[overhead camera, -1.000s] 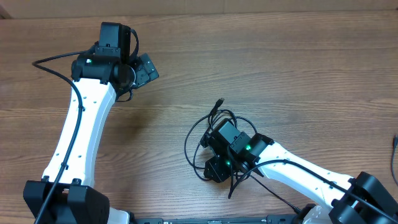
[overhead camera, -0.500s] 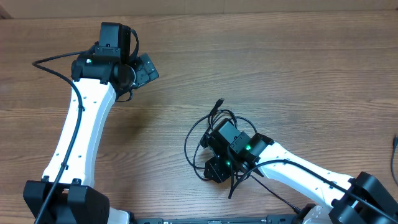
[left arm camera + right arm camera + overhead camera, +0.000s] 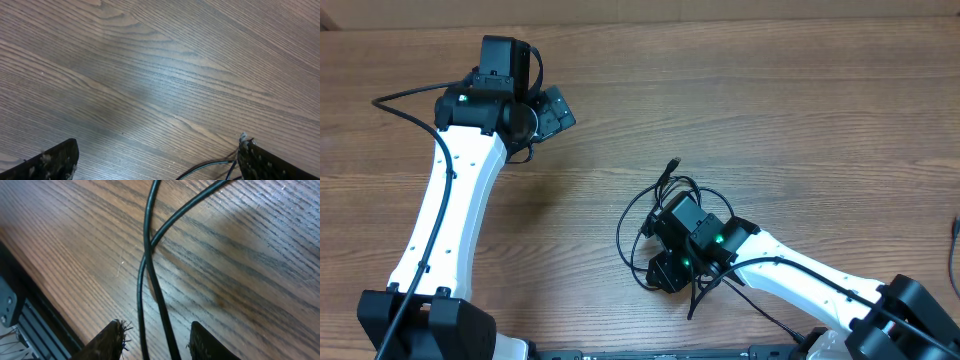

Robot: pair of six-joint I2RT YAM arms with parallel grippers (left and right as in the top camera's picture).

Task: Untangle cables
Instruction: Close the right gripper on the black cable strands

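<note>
Grasping step: the cables [image 3: 618, 238] lie near, right of centre; the right gripper [image 3: 155, 342] straddles two crossed strands [image 3: 146, 230], spread, seemingly not touching. Next it must close on one only. Far left, the left gripper [image 3: 157, 160] gapes empty.

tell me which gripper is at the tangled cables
The right gripper: two crossing cables run between its open jaws. The left gripper hangs far off, over bare table.
</note>
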